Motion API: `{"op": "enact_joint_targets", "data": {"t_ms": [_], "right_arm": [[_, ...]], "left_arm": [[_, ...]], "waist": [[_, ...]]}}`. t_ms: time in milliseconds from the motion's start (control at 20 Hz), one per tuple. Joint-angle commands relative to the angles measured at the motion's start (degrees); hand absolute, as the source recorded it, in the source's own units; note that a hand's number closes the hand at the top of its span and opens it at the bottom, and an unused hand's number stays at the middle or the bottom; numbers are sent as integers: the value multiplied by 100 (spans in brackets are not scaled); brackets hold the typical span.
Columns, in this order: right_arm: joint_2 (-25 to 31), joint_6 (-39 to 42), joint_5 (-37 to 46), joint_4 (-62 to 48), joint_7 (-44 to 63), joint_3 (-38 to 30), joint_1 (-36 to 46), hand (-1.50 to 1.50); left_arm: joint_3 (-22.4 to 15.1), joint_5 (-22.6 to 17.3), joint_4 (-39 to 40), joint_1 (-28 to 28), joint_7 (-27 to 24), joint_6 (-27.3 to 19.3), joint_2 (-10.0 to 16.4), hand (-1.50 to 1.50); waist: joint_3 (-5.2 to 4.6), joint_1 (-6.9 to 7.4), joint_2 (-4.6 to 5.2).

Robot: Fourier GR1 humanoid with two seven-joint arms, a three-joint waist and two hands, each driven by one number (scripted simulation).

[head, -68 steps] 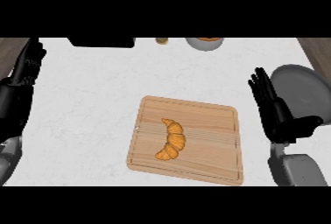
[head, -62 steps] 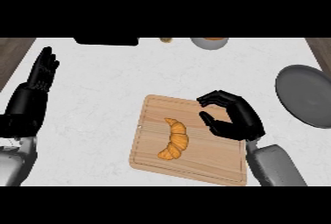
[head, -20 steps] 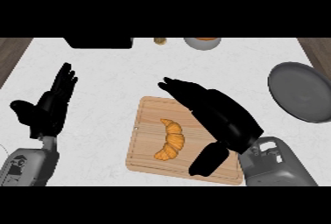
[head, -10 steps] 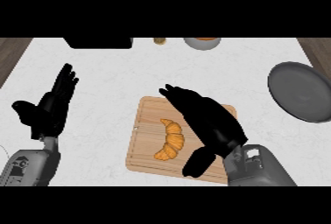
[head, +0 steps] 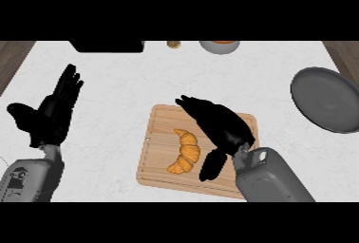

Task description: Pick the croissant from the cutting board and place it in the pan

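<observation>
The croissant [head: 185, 152] lay on the cutting board [head: 158, 167], left of the board's centre, with its long axis running from the far side toward the near side. It was not lifted and no fingers were closed on it. The right hand [head: 219, 124] was over the board just beside the croissant, on its right. The fingers [head: 191, 102] were extended toward the board's far-left corner and the thumb [head: 212, 167] was spread toward the near edge, so the hand was open and gripped nothing. Whether the hand touched the croissant or the board could not be determined from this view. The step in hand was judged to be the approach to the grasp; pickup had not yet taken place. The next move would call for shifting the hand left until the croissant sat between thumb and fingers, closing round its middle, and lifting clear of the board. The pan [head: 328, 100] stood at the right side of the table [head: 231, 76], well apart from the board, so the carry would run to the right and away from the robot. The left hand [head: 51, 116] rested open at the left of the view, fingers up, and had no part in this step.
</observation>
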State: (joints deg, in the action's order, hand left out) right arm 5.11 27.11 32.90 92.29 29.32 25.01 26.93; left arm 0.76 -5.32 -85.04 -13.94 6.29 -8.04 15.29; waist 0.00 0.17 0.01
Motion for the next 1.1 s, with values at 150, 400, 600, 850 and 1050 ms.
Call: {"op": "enact_joint_targets", "data": {"t_ms": [150,400,600,850,1050], "right_arm": [[-247,472,221,46,13,87,-127,-150],[-500,200,768,-569,-323,193,-89,-150],[-506,210,919,-1135,-11,571,317,-150],[-505,204,1318,-1346,-3,785,92,-150],[-466,484,1518,-1384,-99,523,74,-150]], "left_arm": [[273,-61,-219,339,-202,336,70,0],[87,395,-85,122,-136,-44,-311,0],[312,178,518,-64,-425,289,-183,0],[299,232,219,24,-259,274,-256,0],[390,281,-84,223,-201,339,-187,0]], "waist": [[0,7,-7],[0,-4,-3],[-2,2,7],[0,4,1],[0,-3,-4]]}}
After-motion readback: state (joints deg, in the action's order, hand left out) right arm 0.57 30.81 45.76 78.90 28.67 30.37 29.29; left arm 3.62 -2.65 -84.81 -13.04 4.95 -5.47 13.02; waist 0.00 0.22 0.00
